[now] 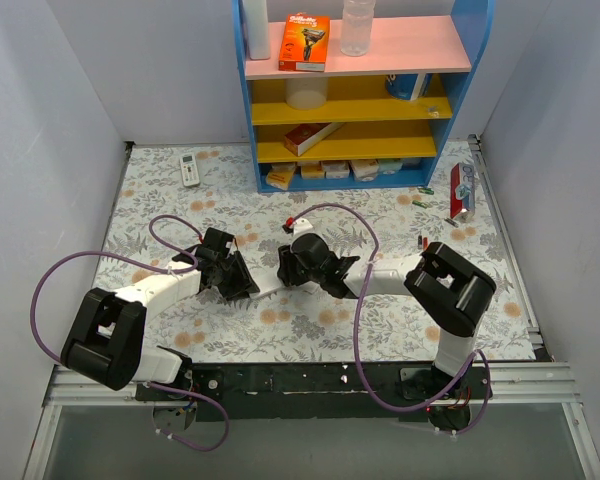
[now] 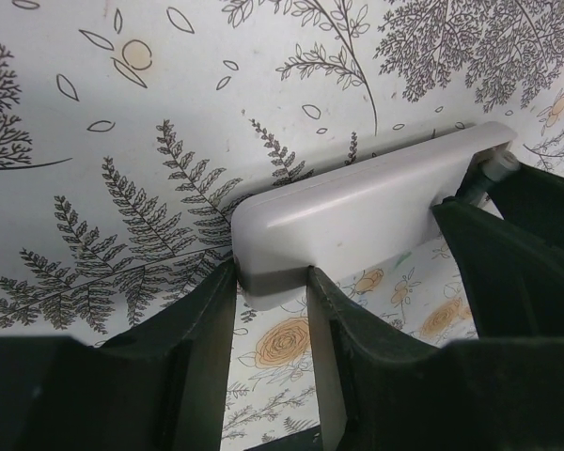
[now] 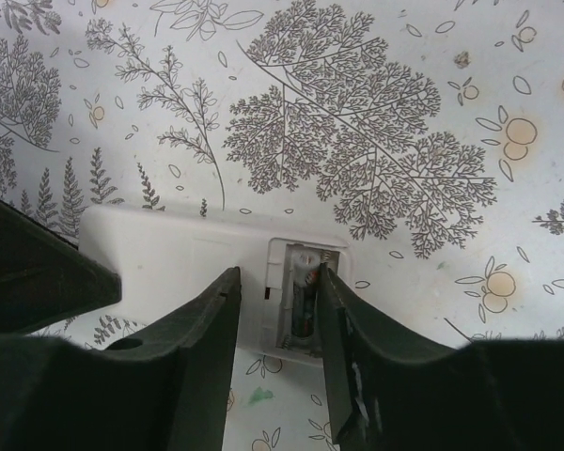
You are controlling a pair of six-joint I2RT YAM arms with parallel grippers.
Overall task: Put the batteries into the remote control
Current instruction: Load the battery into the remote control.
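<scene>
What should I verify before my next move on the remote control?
1. Left gripper clamped on the end of the remote control: ok.
2. Battery compartment uncovered and facing up: ok.
3. A battery lying in the compartment: ok.
4. That battery fully seated: cannot tell.
5. Right gripper jaws apart, straddling the compartment: ok.
6. Second battery loaded: cannot tell, the fingers hide part of the compartment.
</scene>
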